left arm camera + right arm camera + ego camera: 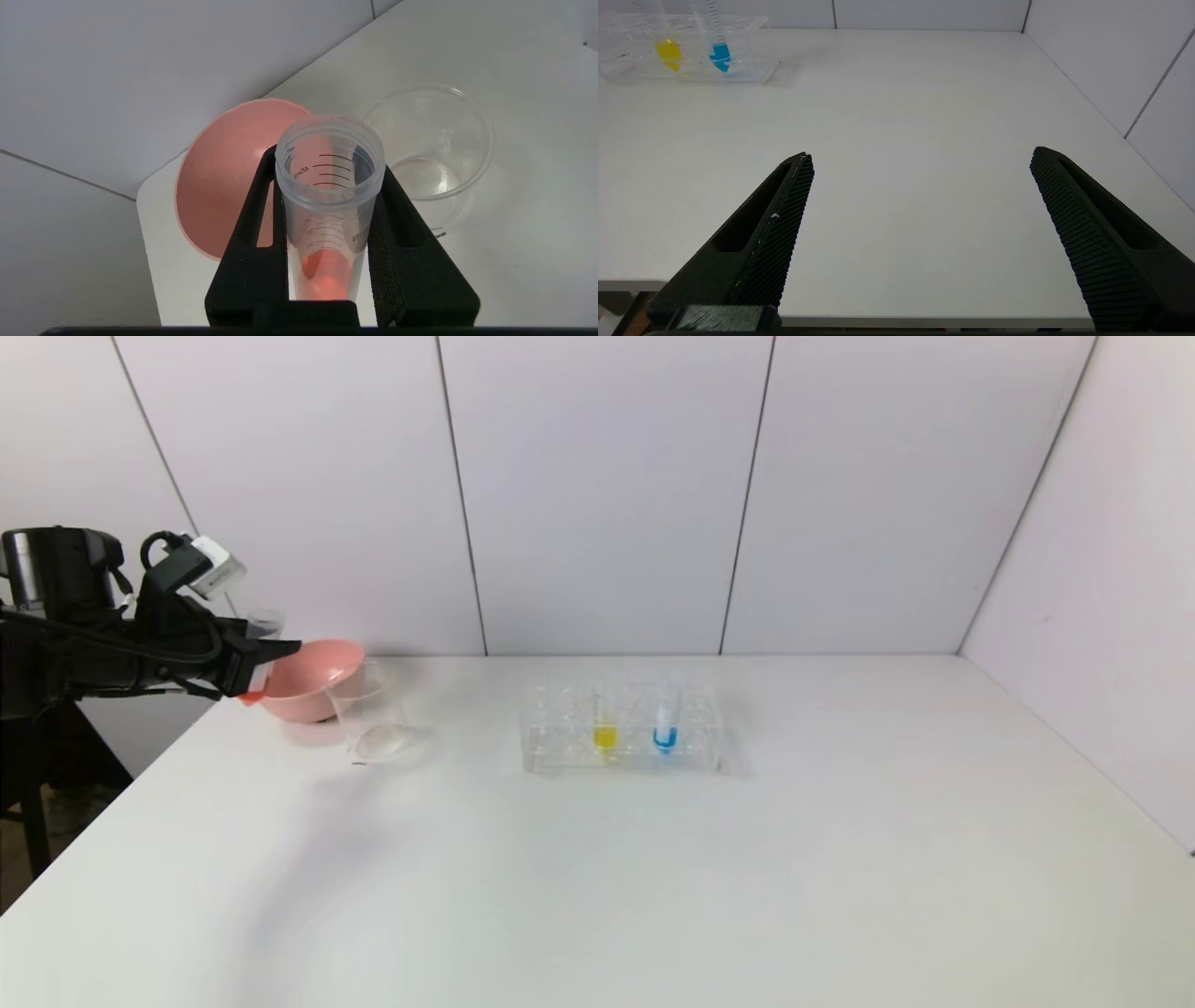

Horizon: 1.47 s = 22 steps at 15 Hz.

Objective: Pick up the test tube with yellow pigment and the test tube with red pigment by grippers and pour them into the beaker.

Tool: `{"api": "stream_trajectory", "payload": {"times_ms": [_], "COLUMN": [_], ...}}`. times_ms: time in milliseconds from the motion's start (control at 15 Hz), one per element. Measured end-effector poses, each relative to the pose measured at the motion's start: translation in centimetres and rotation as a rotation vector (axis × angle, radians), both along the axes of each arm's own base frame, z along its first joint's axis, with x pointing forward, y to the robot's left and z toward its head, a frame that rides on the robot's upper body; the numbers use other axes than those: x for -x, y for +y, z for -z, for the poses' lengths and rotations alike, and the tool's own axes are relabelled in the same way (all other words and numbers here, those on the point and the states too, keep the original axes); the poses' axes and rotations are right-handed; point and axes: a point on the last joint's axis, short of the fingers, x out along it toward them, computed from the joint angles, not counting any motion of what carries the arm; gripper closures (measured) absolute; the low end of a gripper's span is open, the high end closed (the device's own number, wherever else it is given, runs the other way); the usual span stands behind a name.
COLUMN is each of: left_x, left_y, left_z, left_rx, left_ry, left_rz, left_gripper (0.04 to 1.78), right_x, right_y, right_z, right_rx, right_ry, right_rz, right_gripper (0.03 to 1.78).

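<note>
My left gripper (271, 658) is shut on the test tube with red pigment (329, 186), held above the table's far left corner. The tube's open mouth points up and red-orange liquid (324, 275) sits at its tip. The clear beaker (373, 719) stands on the table just to the right of the gripper, apart from the tube. The test tube with yellow pigment (605, 723) stands upright in the clear rack (560, 756) at the table's middle. My right gripper (920, 154) hangs open and empty over the table's near edge.
A pink bowl (313, 681) sits right beside the beaker, under my left gripper. A blue-tipped tube (665, 723) stands in the rack to the right of the yellow one. Walls close the back and right sides. The table's left edge (121, 821) runs close by my left arm.
</note>
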Motion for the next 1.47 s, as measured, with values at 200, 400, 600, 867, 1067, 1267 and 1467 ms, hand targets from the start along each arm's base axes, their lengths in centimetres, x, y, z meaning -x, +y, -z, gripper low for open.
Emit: {"api": "stream_trajectory", "payload": {"times_ms": [200,400,600,867,1067,1267,1467], "left_x": [-0.3,-0.7,-0.8,-1.0,-1.4,-1.8,-1.9], "left_y": [0.3,0.4,0.4,0.5,0.6,1.0,1.4], "left_z": [-0.1,-0.3,-0.3,-1.1,-1.4,-1.4,-1.4], "left_rx": [-0.030,-0.044,-0.079,-0.157,-0.219,-0.281,-0.313], "left_ry": [0.015,0.021,0.062,0.095,0.118,0.130,0.148], "left_rz": [0.100,0.161,0.188,0.242,0.288,0.323,0.345], "left_gripper": [1.33,1.33,1.33,1.33,1.33,1.33,1.33], "right_x": [0.0,0.0,0.0,0.0,0.0,0.0,0.0], "right_y": [0.0,0.0,0.0,0.0,0.0,0.0,0.0], "right_z": [0.0,0.0,0.0,0.0,0.0,0.0,0.0], "right_rx": [0.000,0.000,0.000,0.000,0.000,0.000,0.000], "right_ry": [0.000,0.000,0.000,0.000,0.000,0.000,0.000], "right_rz": [0.000,0.000,0.000,0.000,0.000,0.000,0.000], "right_gripper": [0.11,0.11,0.11,0.11,0.11,0.11,0.11]}}
